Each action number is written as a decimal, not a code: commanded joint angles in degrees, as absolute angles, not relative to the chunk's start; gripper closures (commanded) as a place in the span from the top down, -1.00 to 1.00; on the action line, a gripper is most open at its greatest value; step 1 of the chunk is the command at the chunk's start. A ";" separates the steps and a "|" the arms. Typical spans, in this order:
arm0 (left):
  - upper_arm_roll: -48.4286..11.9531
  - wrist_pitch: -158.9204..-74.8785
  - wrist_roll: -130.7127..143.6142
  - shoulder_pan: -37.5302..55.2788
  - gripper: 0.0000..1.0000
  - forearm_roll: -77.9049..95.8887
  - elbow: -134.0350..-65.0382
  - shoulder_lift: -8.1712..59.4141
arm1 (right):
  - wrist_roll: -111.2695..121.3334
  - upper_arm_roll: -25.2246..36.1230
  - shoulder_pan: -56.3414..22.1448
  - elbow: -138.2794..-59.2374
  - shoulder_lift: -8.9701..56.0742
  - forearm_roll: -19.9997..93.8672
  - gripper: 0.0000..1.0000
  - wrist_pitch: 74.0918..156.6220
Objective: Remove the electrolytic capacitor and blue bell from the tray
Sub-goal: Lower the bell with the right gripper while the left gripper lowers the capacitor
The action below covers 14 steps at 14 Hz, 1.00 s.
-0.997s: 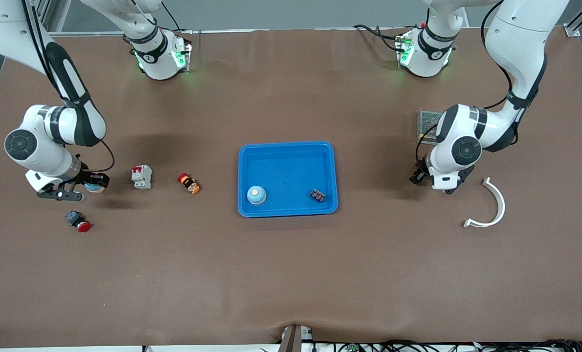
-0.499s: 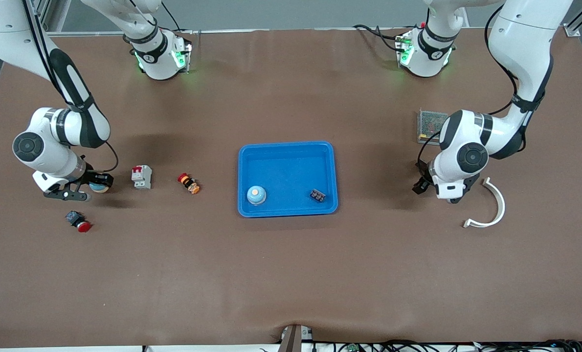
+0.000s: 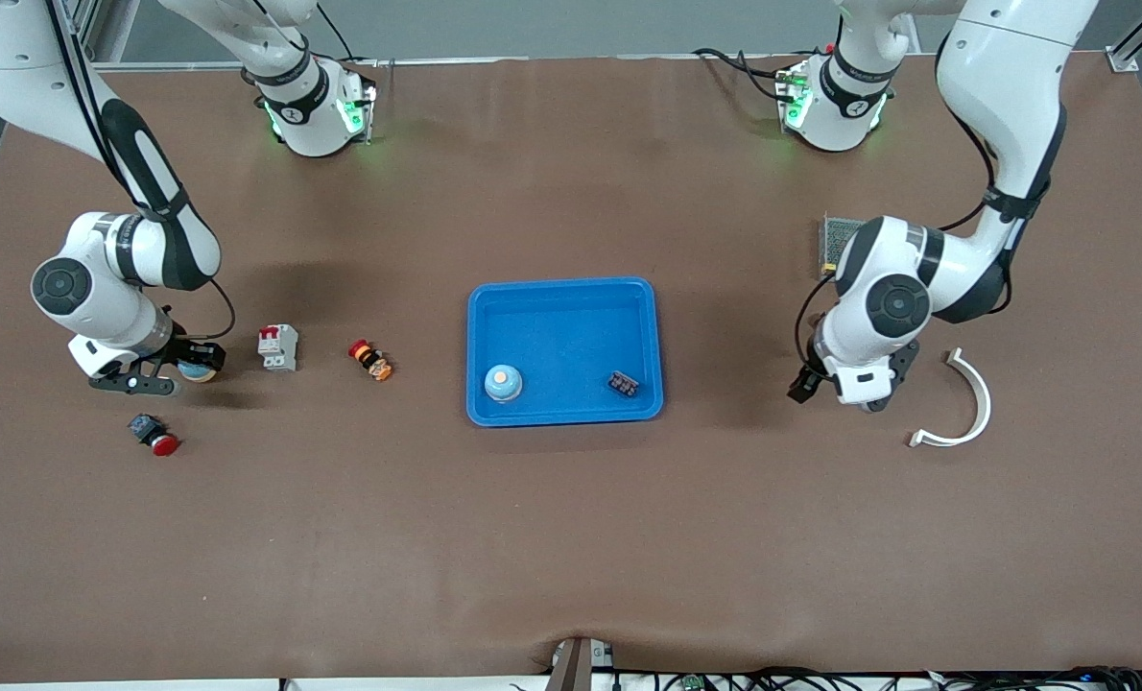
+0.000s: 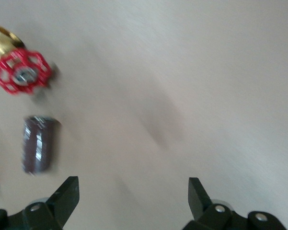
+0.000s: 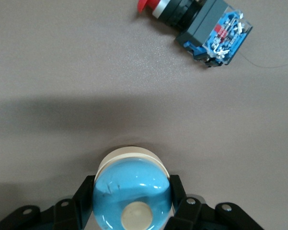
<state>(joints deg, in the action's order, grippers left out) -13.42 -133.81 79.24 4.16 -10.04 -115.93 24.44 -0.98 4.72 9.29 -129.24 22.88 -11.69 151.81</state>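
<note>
My right gripper (image 3: 183, 369) is shut on a blue bell (image 5: 132, 197) with a cream base and button, low over the table at the right arm's end; the bell also shows in the front view (image 3: 197, 369). A second blue bell (image 3: 502, 382) and a small dark component (image 3: 624, 384) lie in the blue tray (image 3: 564, 290) at mid-table. My left gripper (image 4: 132, 191) is open and empty over bare table between the tray and a white curved piece. A dark cylindrical capacitor (image 4: 37, 143) lies close beside it; the arm hides it in the front view.
A grey circuit breaker (image 3: 278, 346), a red-and-orange button (image 3: 371, 360) and a red push button (image 3: 154, 435) lie near the right gripper. A red-handled brass valve (image 4: 21, 72), a mesh-topped box (image 3: 838, 235) and a white curved piece (image 3: 964, 403) lie near the left arm.
The left gripper has moved nearer the front camera and slightly toward the tray. The right gripper with the bell has come down slightly.
</note>
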 commanded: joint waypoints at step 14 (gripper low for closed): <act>-13.27 -132.19 95.35 20.56 0.20 -10.37 -92.29 38.31 | -4.04 3.34 9.41 -128.42 22.25 -11.87 1.00 147.96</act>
<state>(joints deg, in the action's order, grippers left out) -13.55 -133.67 92.99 19.12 -10.04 -96.73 35.42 -2.99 4.24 9.29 -129.40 24.12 -11.64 152.62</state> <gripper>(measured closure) 0.392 0.097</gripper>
